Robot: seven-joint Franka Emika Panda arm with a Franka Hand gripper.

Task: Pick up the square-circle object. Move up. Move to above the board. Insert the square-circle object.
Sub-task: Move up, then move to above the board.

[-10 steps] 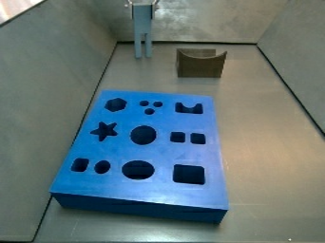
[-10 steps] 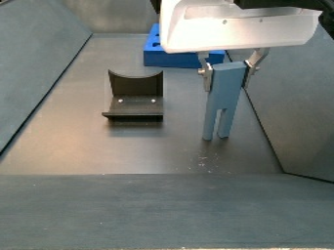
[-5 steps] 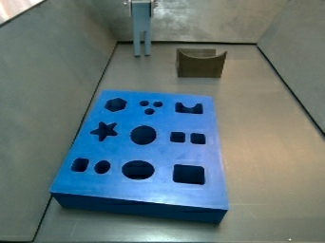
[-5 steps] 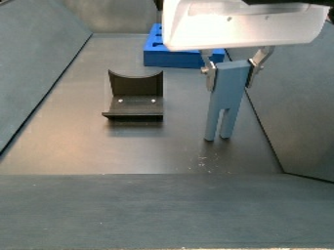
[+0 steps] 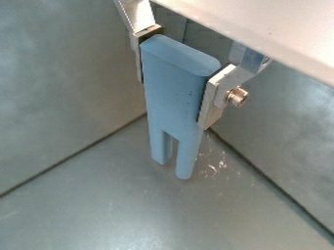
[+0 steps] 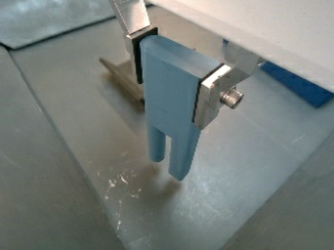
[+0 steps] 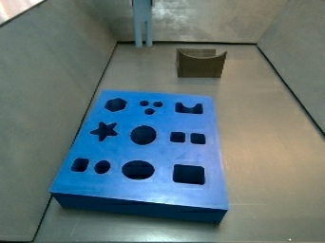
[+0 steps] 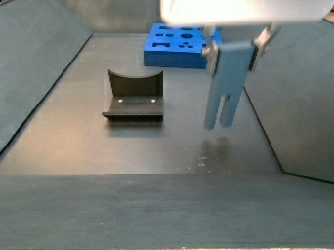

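The square-circle object [image 5: 175, 103] is a pale grey-blue slab with two prongs pointing down. It shows in both wrist views [image 6: 174, 112] and both side views [image 8: 228, 80] [image 7: 143, 24]. My gripper [image 5: 177, 70] is shut on its upper end, a silver finger on each side. The slab hangs upright, its prongs clear of the grey floor. The bright-blue board [image 7: 146, 150] with shaped holes lies on the floor, well away from the gripper; its edge also shows in a side view [image 8: 177, 46].
A squat dark olive-brown notched block [image 8: 133, 96] stands on the floor beside the held slab, also seen in a side view [image 7: 200, 62]. Grey walls enclose the floor on all sides. A scuffed patch [image 6: 124, 181] marks the floor below the prongs.
My gripper has risen with the slab in it. The prongs were at the floor before and now hang above it. The board and the notched block have not moved.
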